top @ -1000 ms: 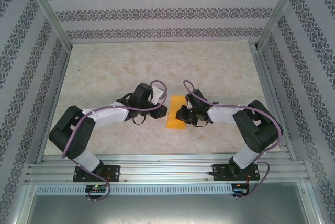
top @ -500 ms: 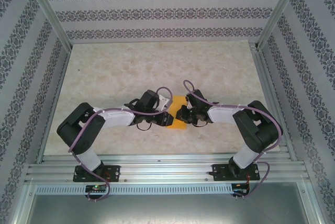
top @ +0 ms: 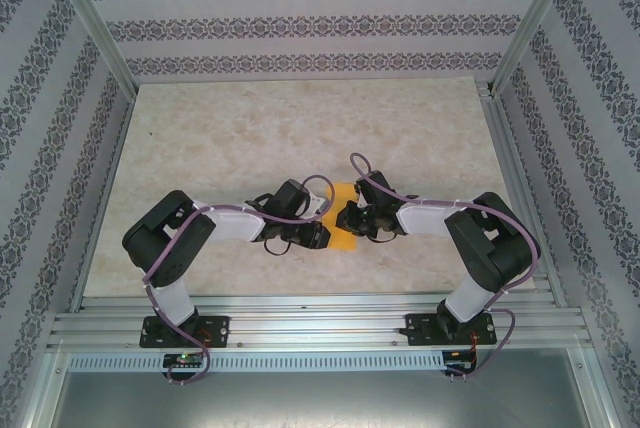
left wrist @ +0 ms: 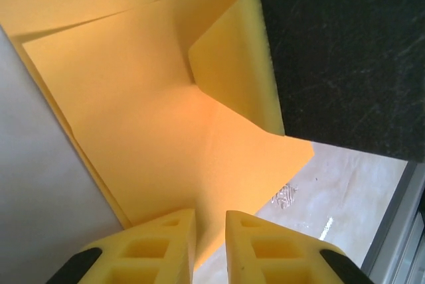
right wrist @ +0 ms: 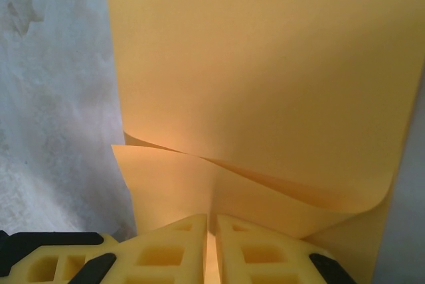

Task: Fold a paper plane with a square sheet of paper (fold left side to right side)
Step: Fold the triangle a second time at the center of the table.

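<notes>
The square sheet of paper [top: 344,218] is orange-yellow and lies folded between my two grippers in the top view. My right gripper [top: 349,218] is on its right edge. In the right wrist view the right gripper [right wrist: 211,247] is slightly open over the sheet [right wrist: 265,78], and a loose layer curls up just ahead of the fingers. My left gripper [top: 322,234] is at the sheet's near left corner. In the left wrist view the left gripper [left wrist: 210,247] stands a narrow gap apart, with the sheet [left wrist: 153,131] reaching into the gap. The right gripper's black body [left wrist: 345,52] is at top right.
The marble-patterned table [top: 300,128] stretches far beyond the arms. Patterned walls and aluminium posts [top: 95,28] close in the left, right and back sides. A metal rail [top: 320,328] runs along the near edge under the arm bases.
My left arm has drawn back to the sheet's near left corner, and its jaws have narrowed. The right arm has held still with its jaws slightly open at the sheet.
</notes>
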### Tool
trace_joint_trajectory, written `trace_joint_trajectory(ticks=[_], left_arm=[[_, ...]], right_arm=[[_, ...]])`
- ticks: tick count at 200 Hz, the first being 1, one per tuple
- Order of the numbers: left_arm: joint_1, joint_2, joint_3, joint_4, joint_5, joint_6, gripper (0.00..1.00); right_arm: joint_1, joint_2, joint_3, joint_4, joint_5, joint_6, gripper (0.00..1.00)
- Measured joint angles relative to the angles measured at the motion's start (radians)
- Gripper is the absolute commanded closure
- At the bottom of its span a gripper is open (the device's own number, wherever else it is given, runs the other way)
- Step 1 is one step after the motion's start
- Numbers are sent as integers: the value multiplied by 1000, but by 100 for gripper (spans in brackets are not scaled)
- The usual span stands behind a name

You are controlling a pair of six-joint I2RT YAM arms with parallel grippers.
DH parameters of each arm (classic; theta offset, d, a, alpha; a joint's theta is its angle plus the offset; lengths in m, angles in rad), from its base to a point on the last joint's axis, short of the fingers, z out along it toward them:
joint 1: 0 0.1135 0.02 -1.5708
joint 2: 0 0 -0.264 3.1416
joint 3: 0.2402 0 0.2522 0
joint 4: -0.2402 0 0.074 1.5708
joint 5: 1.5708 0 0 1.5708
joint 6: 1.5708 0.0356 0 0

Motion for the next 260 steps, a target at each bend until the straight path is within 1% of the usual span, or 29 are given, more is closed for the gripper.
trace_joint_trajectory(ticks=[56, 87, 131, 185, 227, 260], left_arm=[[-1, -2, -15, 18, -16, -2, 85], [-1, -3, -18, 23, -20, -4, 86], [-1, -3, -18, 23, -27, -5, 87], [-1, -3, -19, 23, -31, -7, 87], [-1, -5, -30, 40, -31, -7, 88], [-1, -6, -42, 60, -32, -7, 89]], right_arm=[[0, -61, 0, -12, -12, -35, 90], [27, -68, -1, 3, -34, -19, 90], [46, -19, -5, 48, -52, 19, 90], [51, 23, -4, 45, -37, 10, 91], [40, 21, -4, 42, -23, -47, 90], [-8, 14, -4, 29, -21, -105, 90]])
